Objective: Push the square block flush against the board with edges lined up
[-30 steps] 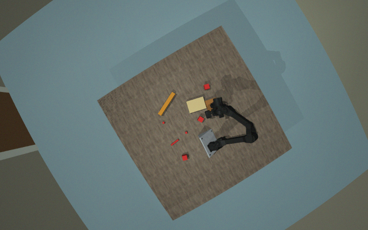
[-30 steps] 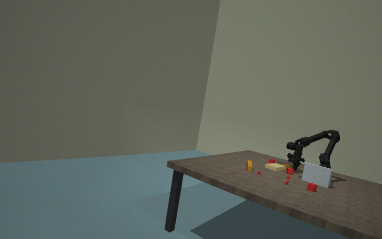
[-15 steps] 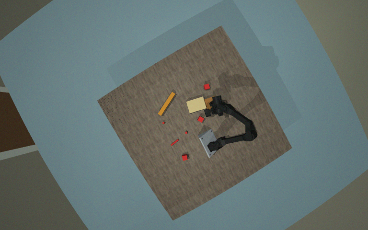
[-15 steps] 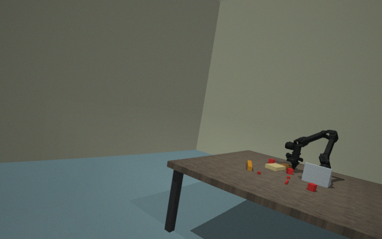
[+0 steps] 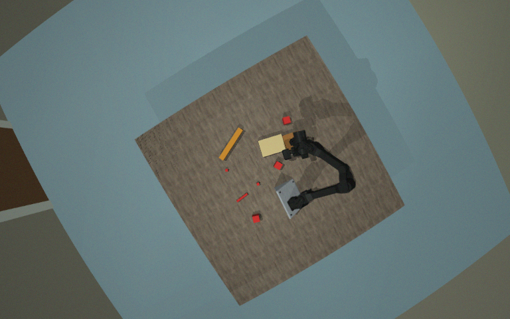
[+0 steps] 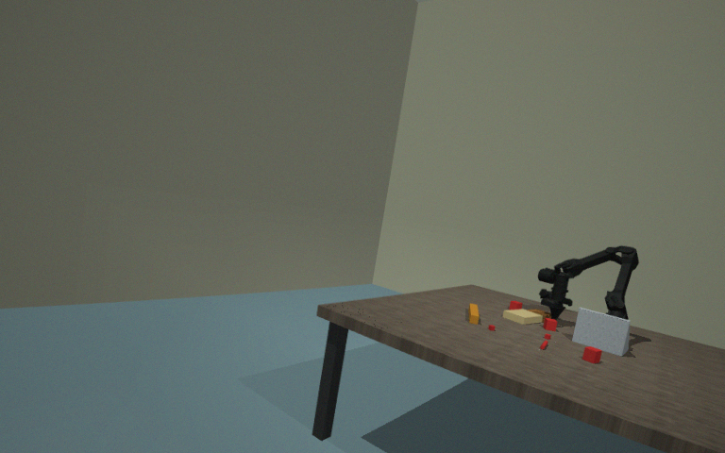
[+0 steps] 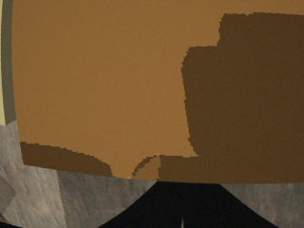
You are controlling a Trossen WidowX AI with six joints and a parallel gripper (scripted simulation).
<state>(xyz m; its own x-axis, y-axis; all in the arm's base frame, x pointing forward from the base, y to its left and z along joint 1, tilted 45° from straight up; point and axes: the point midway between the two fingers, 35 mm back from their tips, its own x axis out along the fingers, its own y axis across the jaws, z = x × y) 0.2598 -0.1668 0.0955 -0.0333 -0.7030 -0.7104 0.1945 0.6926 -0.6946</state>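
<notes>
Top view. The wooden table [image 5: 225, 232] appeared as a rotated square. The arm's grey base plate [image 5: 282, 188] sat near the middle of the table, toward its right corner, and the black arm looped out toward the right corner and back toward the top corner. The gripper [image 5: 288, 147] pointed down just beside the cream board, over the brown-orange square block, which was at the board's side facing the right corner. The orange bar [image 5: 231, 143] lay well apart from the board, on its other side, toward the left corner and slanted. Small red cubes lay near the block, one [image 5: 286, 120] toward the top corner and one [image 5: 278, 165] toward the base plate; a third [image 5: 255, 218] and a red stick [image 5: 242, 197] lay toward the bottom corner.

Exterior view. The block [image 6: 522, 316] lay flat on the table [image 6: 428, 342], with the board [image 6: 473, 313] right beside it and the orange bar separate, nearer the table's leg-side corner. The gripper [image 6: 553, 314] reached down to the table top behind the board.

Wrist view. The brown-orange piece [image 7: 102, 64] filled most of the frame, with the gripper's shadow on it. The fingers were together with nothing between them, their tips low at the piece's near edge. A cream strip of the board [image 7: 2, 38] showed at the left margin.
</notes>
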